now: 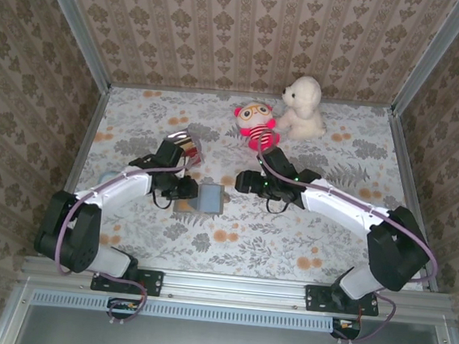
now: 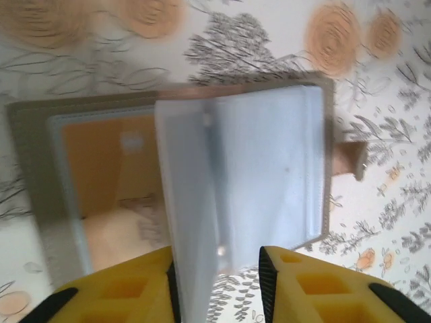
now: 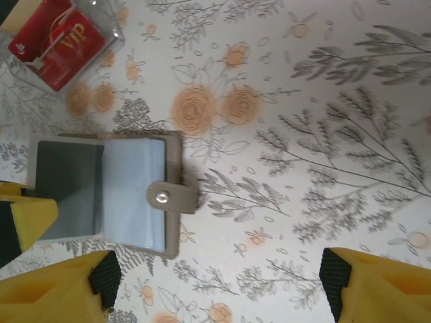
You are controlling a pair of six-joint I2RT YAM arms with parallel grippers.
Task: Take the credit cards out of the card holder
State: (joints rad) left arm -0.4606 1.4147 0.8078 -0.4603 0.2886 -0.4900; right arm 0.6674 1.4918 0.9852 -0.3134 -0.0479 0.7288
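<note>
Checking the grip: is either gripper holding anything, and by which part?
Nothing is held. Left gripper open astride the flat grey card holder's bluish inner leaf; right gripper open, empty.

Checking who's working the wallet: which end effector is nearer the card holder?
Left. The left end effector straddles a leaf of the card holder; the right end effector hovers open beside it, not touching.

Grey card holder point(image 3: 135, 192), red card point(image 3: 64, 40), floral table point(image 3: 323, 121).
</note>
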